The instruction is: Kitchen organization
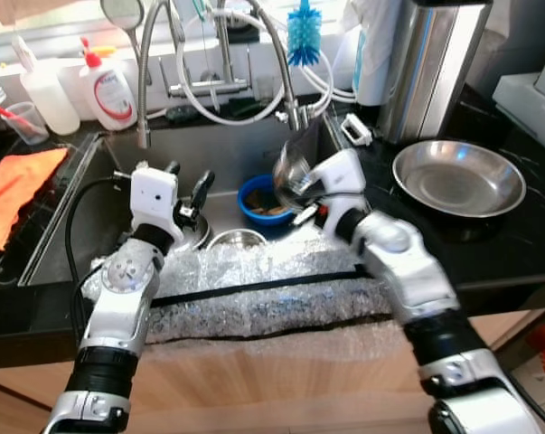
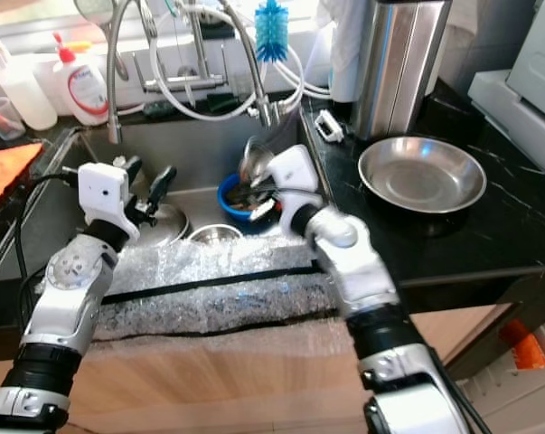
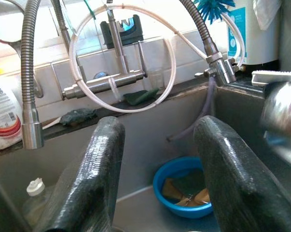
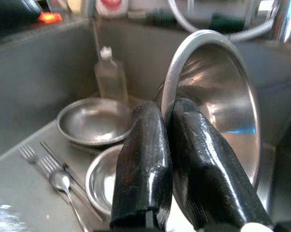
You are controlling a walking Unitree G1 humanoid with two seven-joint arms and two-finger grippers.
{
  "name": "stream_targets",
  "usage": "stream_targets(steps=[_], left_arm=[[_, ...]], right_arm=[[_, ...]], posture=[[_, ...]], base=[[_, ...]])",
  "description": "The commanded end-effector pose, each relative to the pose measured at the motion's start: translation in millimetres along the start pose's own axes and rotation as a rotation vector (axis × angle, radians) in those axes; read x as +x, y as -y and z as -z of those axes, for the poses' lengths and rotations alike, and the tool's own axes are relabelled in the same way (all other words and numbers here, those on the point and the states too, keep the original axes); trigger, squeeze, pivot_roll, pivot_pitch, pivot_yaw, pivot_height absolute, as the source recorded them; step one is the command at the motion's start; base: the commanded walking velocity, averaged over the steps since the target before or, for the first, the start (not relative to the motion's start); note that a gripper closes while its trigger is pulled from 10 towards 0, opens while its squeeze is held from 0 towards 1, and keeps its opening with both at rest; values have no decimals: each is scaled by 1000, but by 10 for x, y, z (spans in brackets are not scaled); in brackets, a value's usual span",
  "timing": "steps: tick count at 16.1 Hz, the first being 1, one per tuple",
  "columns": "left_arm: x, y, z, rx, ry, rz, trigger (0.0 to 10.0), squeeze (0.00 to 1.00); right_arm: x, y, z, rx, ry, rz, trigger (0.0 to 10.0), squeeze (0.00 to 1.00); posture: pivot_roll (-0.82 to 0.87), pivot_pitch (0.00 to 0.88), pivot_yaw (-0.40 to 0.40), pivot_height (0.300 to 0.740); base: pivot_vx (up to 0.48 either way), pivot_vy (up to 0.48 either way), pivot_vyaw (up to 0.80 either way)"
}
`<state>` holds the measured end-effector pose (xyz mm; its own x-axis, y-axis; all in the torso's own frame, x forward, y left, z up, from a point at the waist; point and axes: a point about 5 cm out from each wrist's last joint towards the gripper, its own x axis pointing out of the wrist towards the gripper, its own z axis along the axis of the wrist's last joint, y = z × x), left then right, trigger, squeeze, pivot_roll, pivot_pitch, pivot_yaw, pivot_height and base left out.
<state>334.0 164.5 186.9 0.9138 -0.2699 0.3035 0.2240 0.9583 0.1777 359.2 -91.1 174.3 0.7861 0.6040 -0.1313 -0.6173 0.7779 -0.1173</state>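
Risk: thin rim pinch | right gripper (image 4: 167,116) clamps steel bowl (image 4: 222,101) by its edge, lifted over sink (image 1: 254,149), near blue bowl (image 1: 263,201) | could slip, drop onto dishes below | left gripper (image 3: 157,159) spread, holding nothing

Ahead of you is a black stone countertop (image 1: 525,240) with a recessed steel sink (image 1: 245,149). On the counter to the right of the sink you see a shallow steel pan (image 1: 459,178) and an upright steel canister (image 1: 430,68). On the sink floor lie a blue bowl (image 3: 184,194), two steel bowls (image 4: 94,121), forks (image 4: 53,171) and a clear bottle (image 4: 109,75). An orange cloth (image 1: 14,194) lies on the left drainer. Two detergent bottles (image 1: 109,89) stand on the back ledge.
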Motion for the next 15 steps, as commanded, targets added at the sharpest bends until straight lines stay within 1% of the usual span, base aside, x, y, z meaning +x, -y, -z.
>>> stream_targets(steps=[1, 3, 5, 8, 9, 10, 15], left_arm=[[-18, -21, -18, 16, 4, -8, 10000, 0], [-16, -32, -24, 22, 1, 3, 10000, 0], [-23, -35, -17, 24, -3, 8, 10000, 0], [-21, -25, -7, 22, -8, 10, 10000, 0], [-7, -20, -13, 23, -6, 14, 10000, 0], [12, -19, -22, 25, -1, 17, 10000, 0], [-36, -29, 10, 24, -8, 15, 10000, 0]], right_arm=[[72, 3, -134, -16, 32, 5, 10000, 0], [120, 30, -121, 5, 24, 16, 10000, 0], [148, 41, -3, 17, -36, 33, 10000, 0], [162, 41, 108, 33, -78, 55, 10000, 0], [171, 49, 123, 35, -84, 60, 10000, 294], [177, 55, 134, 39, -87, 64, 10000, 1000], [173, 30, 201, 39, -95, 62, 10000, 1000]], posture=[[-174, 0, 83, 740], [-181, 0, 93, 740], [-178, 0, 95, 740], [-177, 0, 103, 740], [-178, 0, 103, 740], [-185, 0, 99, 740], [-213, 0, 94, 740]], base=[[0, 0, 0], [0, 0, 0], [0, 0, 0], [0, 0, 0], [0, 0, 0], [0, 0, 0], [0, 0, 0]])
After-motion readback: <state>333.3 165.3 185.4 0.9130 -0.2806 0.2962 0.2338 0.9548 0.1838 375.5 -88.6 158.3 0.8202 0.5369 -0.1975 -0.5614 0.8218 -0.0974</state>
